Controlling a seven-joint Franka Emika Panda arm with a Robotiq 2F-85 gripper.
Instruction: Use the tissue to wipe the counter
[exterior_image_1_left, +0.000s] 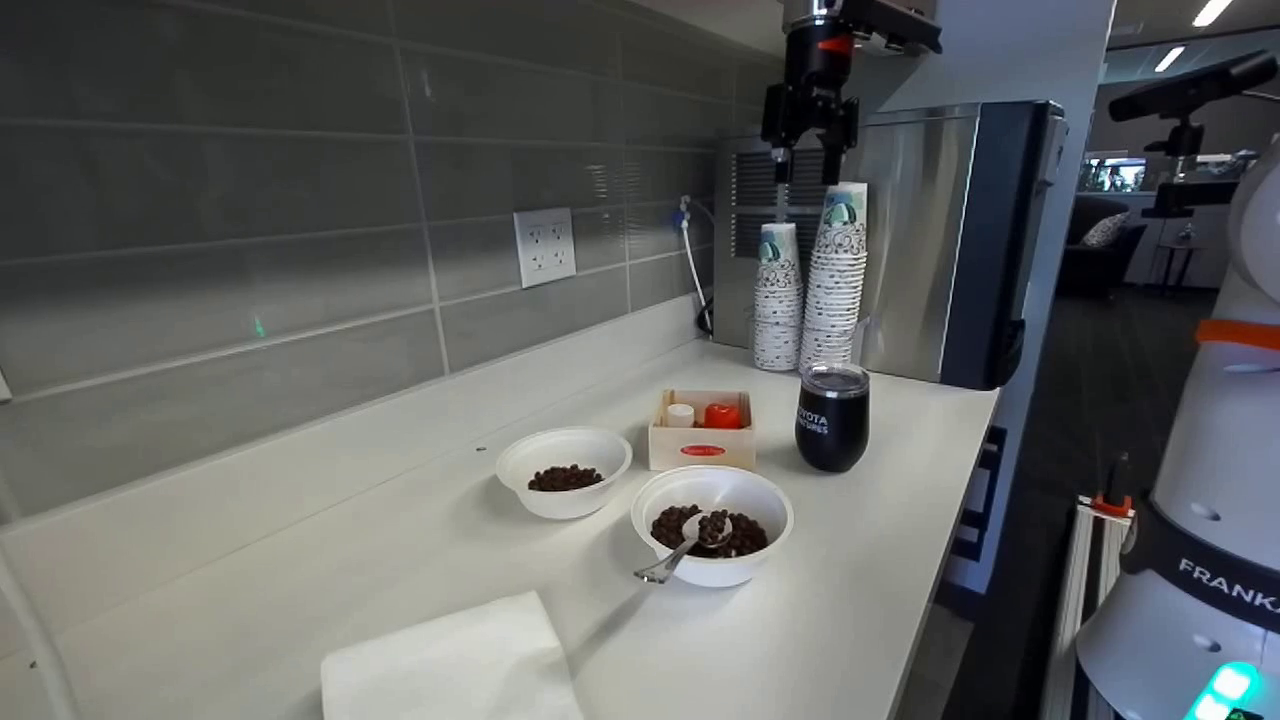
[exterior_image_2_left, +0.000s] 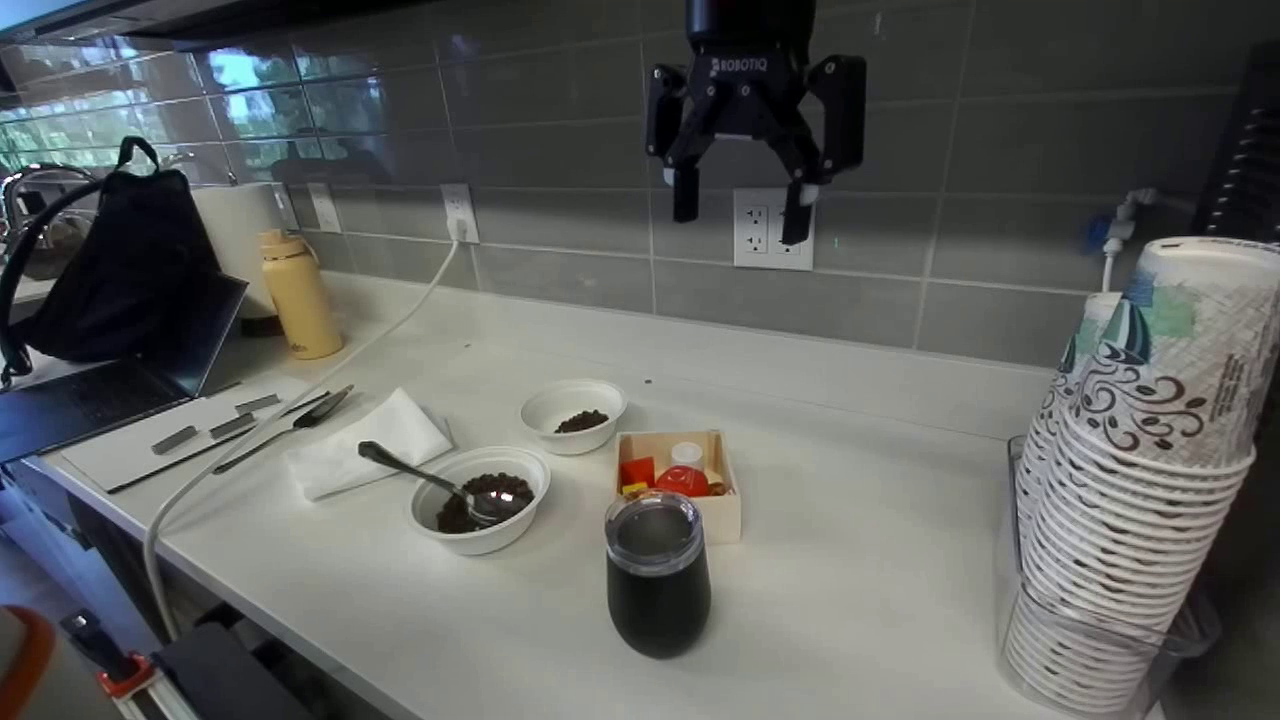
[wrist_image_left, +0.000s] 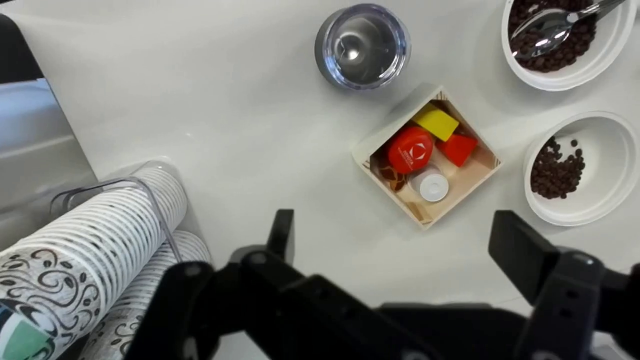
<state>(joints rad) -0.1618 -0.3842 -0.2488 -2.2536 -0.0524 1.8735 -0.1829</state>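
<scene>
Our hand (exterior_image_2_left: 741, 210) hangs high above the desk (exterior_image_2_left: 850, 560), its fingers spread wide apart. We find the folded tissue (exterior_image_1_left: 455, 665) on the desk, set back from the front edge (exterior_image_1_left: 940, 560) and near the white bowl (exterior_image_1_left: 722, 574) whose spoon (exterior_image_2_left: 495, 508) points its handle that way. Between that bowl and the front edge we have a bare strip; the black tumbler (exterior_image_2_left: 658, 605) stands between that edge and the wooden box (wrist_image_left: 395, 120). The wrist view gives us open desk from the box to the stacked cups (wrist_image_left: 100, 240).
</scene>
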